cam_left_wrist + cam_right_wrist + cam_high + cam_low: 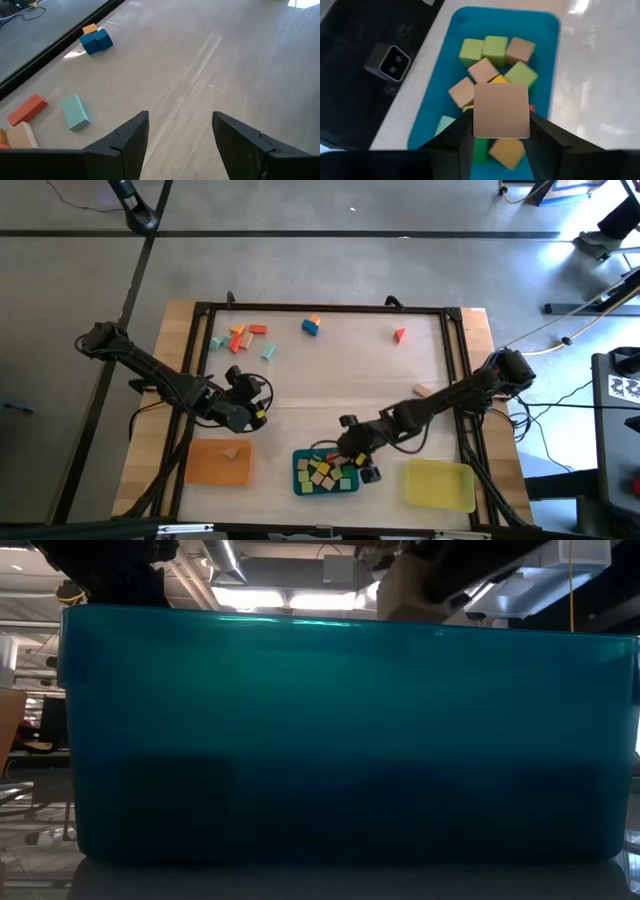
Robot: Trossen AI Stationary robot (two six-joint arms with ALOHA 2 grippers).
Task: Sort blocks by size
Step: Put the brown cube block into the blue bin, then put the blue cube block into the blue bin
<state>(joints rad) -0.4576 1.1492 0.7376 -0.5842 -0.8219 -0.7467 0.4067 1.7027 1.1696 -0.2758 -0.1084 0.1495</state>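
Observation:
My right gripper (pixel 357 457) is shut on a tan cube (pixel 501 110) above the teal tray (pixel 300 480), which holds several green, tan, yellow and mint blocks (pixel 492 55). My left gripper (pixel 250 406) is open and empty over the bare table left of centre; it also shows in the left wrist view (pixel 180 135). Loose blocks lie near the far edge: an orange, mint and tan cluster (pixel 240 338), a blue and orange pair (pixel 311 326) and a red one (pixel 400 334). A tan block (pixel 424 391) lies on the table at the right. My right gripper pinches the tan cube by two opposite sides (pixel 477 127) between its two fingers, from above and pointing down. The cube is clear of the blocks in the teal tray below it, with one flat face toward the wrist camera.
An orange tray (pixel 205 470) with one tan block (pixel 232 450) sits at the near left. A yellow tray (pixel 440 483) sits at the near right. A black frame (pixel 200 330) edges the table. In the low view the teal tray's wall (pixel 340 740) fills the picture.

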